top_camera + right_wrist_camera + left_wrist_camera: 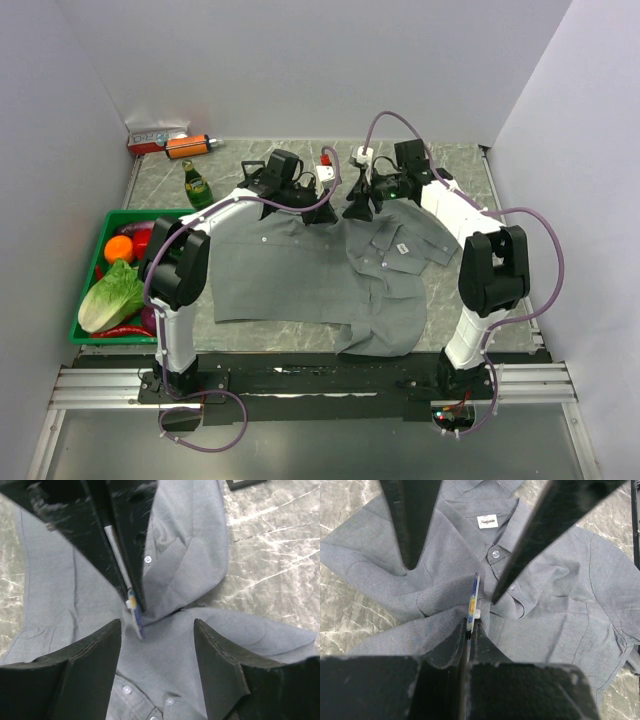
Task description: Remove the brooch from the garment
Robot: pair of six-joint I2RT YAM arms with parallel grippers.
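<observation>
The grey shirt [300,270] lies spread over the table, its fabric drawn up in a peak between the two grippers. The brooch [474,596] shows edge-on, a thin blue disc with a yellow patch and a white clasp. My left gripper [468,630] is shut on it, with shirt cloth bunched against both sides. In the right wrist view the brooch [136,619] sticks out below the left gripper's closed fingers [125,545]. My right gripper [157,625] is open and empty, its fingers straddling the peak just below the brooch. In the top view the left gripper [322,207] and the right gripper [357,208] almost meet.
The shirt's white label [488,521] and a button [495,554] lie beyond the brooch. A green crate [95,322] of vegetables stands at the left. A green bottle [197,185], an orange tube [188,145] and a red-and-white box [361,155] sit at the back.
</observation>
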